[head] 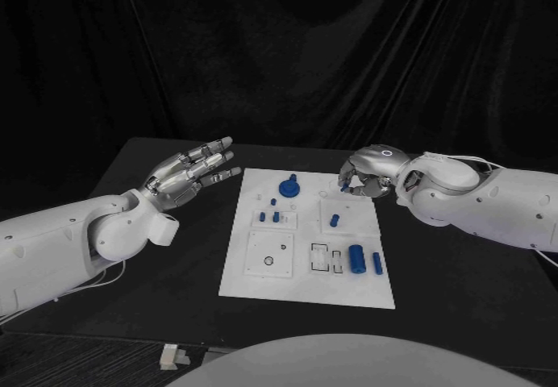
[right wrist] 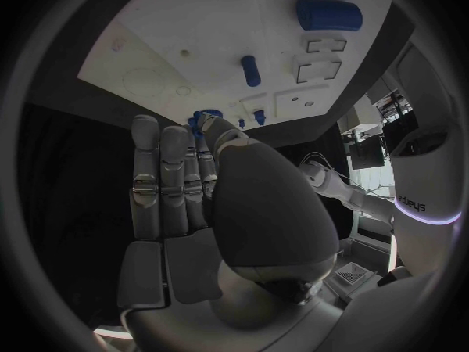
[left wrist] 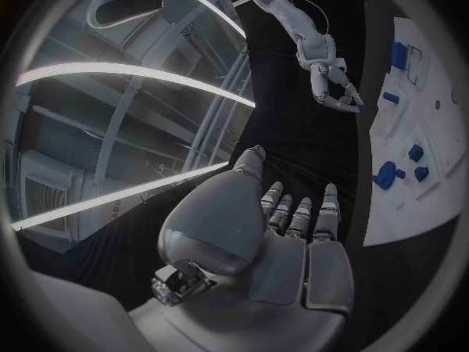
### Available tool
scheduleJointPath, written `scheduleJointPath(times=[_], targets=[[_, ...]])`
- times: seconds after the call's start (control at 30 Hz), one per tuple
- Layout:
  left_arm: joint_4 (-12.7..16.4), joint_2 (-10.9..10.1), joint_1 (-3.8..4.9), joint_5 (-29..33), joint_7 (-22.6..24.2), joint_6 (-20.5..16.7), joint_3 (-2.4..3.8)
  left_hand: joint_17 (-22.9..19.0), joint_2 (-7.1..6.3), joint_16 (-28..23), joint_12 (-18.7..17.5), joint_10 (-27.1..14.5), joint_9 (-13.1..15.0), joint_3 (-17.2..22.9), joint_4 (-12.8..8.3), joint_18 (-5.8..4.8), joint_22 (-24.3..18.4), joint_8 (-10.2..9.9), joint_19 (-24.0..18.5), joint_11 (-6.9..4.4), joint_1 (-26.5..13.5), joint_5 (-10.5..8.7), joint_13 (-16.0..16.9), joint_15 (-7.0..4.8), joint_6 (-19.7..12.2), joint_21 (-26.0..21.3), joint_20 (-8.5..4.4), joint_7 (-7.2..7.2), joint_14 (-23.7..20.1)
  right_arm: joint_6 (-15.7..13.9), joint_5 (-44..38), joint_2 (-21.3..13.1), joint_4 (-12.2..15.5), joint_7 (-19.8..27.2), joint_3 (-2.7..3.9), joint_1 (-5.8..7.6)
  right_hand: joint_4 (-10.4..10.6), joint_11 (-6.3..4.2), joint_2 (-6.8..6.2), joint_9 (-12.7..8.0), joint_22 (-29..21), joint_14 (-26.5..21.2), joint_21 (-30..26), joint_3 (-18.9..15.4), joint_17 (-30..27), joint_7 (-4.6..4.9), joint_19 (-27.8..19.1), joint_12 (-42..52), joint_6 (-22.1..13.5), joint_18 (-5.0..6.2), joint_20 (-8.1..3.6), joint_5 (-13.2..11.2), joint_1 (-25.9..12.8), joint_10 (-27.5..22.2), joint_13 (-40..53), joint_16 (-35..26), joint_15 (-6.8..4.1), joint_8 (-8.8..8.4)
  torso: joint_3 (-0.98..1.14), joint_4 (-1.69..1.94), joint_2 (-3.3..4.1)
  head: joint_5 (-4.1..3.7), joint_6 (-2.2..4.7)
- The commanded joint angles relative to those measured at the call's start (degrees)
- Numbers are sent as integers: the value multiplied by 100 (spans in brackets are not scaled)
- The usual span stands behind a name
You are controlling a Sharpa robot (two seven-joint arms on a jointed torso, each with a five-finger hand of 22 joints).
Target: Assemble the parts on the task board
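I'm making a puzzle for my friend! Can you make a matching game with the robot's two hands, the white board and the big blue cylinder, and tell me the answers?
Things:
1. left hand
2. right hand
3. task board
4. big blue cylinder

Descriptions:
A. pinches a small blue part
B. lies near the board's right edge
C. fingers apart, holds nothing
D. white, between the two arms

Pairs: 1-C, 2-A, 3-D, 4-B
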Motion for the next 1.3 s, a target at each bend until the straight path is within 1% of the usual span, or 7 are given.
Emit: scheduleJointPath(times=[0.03, 0.2, 0.37, 0.73, 0.97, 1.13, 1.3], targets=[[-2, 12, -14, 44, 37, 63, 5, -2, -5, 1, 40, 3, 7, 5, -48, 56, -57, 38, 0, 49, 38, 26, 6, 6, 20, 20, -10, 22, -4, -169, -104, -13, 270, -142, 3, 50, -19, 16, 4, -4, 284, 8, -27, 19, -6, 0, -20, -44, -47, 31, -40, -15, -3, 32, 5, -22, -33, -47, 0, -1, 3, 33, -1], [-13, 10, -30, 44, 43, 64, 5, -8, -6, -13, 45, -6, 5, 28, -68, 57, -134, 41, -47, 59, 9, 26, 5, -46, 6, -8, -46, 29, -21, -82, -224, 145, 616, -111, 2, 74, -41, 14, -3, -2, 293, 48, 15, 35, 59, 3, -8, -55, -53, 27, -42, -10, 18, 51, 0, 39, -37, -67, 2, 0, 1, 78, -1], [-14, 15, -49, 44, 31, 73, 5, -9, -4, -15, 47, -7, 5, 34, -71, 58, -139, 41, -51, 62, 4, 26, 5, -55, 4, -11, -53, 31, -24, 162, -293, 434, 734, -80, 2, 24, -53, 13, -5, -4, 302, 77, 58, 46, 88, 7, 8, -63, -69, 22, -44, -7, 24, 69, -2, 71, -39, -90, 3, -2, 0, 116, -1], [3, 32, -67, 44, 34, 26, 5, -10, -3, -17, 55, -7, 7, 46, -77, 63, -165, 49, -65, 68, -18, 28, 6, -79, 16, -20, -88, 36, -29, 740, -394, 1072, 505, -90, 2, -232, -90, 25, -12, -17, 290, 87, 3, 83, 56, 30, -3, -103, -135, 31, -45, 5, 33, 78, -14, 55, -33, -174, 2, 2, -4, 243, -1], [0, 57, -70, 44, 51, 20, 5, -10, -6, -17, 57, -8, 7, 48, -80, 64, -175, 53, -70, 74, -30, 27, 6, -91, 19, -23, -103, 43, -30, 865, -472, 1282, 387, -82, 2, -401, -94, 29, -16, -21, 286, 79, -13, 87, 40, 34, -11, -110, -148, 32, -44, 4, 29, 78, -16, 41, -31, -190, 3, 12, -7, 280, -1], [-8, 72, -73, 44, 54, 24, 5, -10, -6, -17, 57, -9, 8, 49, -80, 63, -182, 54, -74, 75, -31, 28, 6, -92, 20, -24, -105, 44, -31, 878, -487, 1358, 333, -71, 2, -486, -100, 31, -20, -24, 282, 73, -31, 91, 30, 37, -18, -117, -158, 35, -43, 2, 27, 79, -18, 32, -29, -204, 2, -4, -4, 321, -1], [-13, 78, -76, 44, 47, 30, 5, -10, -6, -17, 57, -9, 8, 49, -80, 63, -182, 54, -74, 75, -31, 28, 6, -92, 20, -24, -105, 44, -31, 901, -491, 1389, 299, -73, 2, -538, -107, 34, -25, -27, 275, 62, -65, 97, 11, 42, -32, -124, -169, 39, -42, -1, 27, 79, -19, 14, -26, -219, 9, 11, 0, 300, -1]])
